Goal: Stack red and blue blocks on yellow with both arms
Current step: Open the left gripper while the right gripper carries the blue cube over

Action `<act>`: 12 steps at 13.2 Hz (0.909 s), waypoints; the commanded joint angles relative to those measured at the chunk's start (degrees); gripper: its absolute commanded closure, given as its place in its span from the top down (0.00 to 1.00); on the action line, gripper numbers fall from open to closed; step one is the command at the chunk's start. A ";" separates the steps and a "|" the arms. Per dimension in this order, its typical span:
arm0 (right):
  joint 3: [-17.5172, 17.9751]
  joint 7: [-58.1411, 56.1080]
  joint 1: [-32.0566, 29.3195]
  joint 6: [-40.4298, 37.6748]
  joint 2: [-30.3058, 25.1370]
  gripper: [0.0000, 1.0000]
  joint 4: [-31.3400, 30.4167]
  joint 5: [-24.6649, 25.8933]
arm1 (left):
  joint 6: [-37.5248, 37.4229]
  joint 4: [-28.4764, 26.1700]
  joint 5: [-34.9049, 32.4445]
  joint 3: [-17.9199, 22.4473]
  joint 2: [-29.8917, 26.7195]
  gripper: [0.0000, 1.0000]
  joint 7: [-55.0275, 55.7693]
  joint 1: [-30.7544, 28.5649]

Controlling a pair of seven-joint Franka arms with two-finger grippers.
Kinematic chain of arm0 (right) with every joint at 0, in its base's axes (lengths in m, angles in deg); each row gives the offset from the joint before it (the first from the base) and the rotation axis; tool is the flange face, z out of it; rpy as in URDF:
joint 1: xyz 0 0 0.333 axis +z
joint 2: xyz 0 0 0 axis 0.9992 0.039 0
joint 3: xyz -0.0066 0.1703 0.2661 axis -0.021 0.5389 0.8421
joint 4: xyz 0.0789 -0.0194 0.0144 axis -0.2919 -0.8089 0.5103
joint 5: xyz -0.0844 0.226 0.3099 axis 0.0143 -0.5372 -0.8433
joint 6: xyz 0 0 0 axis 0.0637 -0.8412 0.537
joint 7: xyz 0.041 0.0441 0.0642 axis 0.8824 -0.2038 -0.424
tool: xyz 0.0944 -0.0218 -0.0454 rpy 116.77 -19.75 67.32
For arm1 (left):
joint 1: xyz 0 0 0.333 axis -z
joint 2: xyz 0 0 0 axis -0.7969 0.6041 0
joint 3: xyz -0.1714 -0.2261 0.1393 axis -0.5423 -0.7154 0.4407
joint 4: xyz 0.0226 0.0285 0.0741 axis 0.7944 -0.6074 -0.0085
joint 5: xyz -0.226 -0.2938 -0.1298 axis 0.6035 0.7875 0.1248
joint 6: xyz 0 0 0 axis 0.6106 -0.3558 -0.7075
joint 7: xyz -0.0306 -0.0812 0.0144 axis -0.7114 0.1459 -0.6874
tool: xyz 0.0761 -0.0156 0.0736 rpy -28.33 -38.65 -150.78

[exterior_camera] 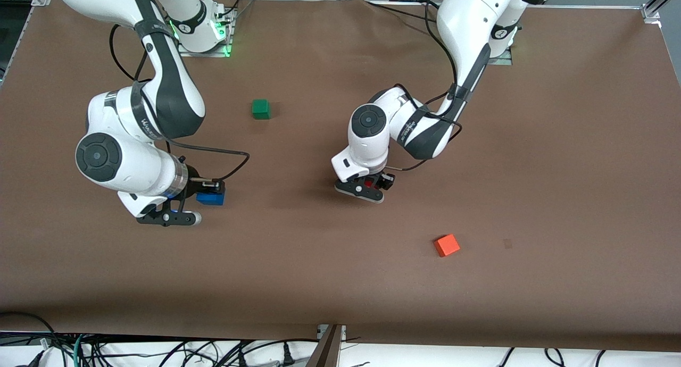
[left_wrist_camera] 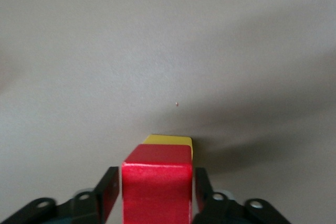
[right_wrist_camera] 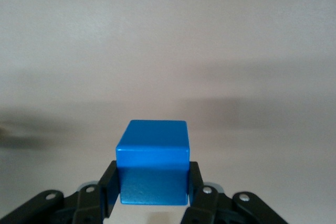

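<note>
Left gripper (left_wrist_camera: 156, 198): fingers loose either side of red block (left_wrist_camera: 156, 187), sitting on yellow block (left_wrist_camera: 169, 141), mid-desk.
Right gripper (right_wrist_camera: 152, 190): fingers hold blue block (right_wrist_camera: 152, 163), toward right arm's end.
Next: blue travels toward the stack.

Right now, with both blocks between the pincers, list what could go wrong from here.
1. The red block in the left pincer sits over the yellow block, which shows only as a sliver. If it is off-centre, it could tip off.
2. The right pincer holds the blue block by its upper part, so it could shift in the grip.
3. Bringing blue in before the left arm clears risks an arm collision.
</note>
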 commanded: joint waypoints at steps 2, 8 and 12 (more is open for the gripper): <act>-0.13 1.53 0.72 -1.85 1.39 0.34 3.08 -0.97 | -4.54 1.00 3.43 0.51 -4.51 1.00 0.18 -1.01; -0.13 16.44 7.91 0.86 2.43 0.34 3.69 -1.06 | -16.51 9.60 5.74 0.60 -13.82 1.00 -0.17 -17.50; 0.05 30.07 17.82 9.37 6.73 0.34 6.67 -0.80 | -17.04 10.76 6.18 0.07 -18.14 1.00 -0.44 -28.86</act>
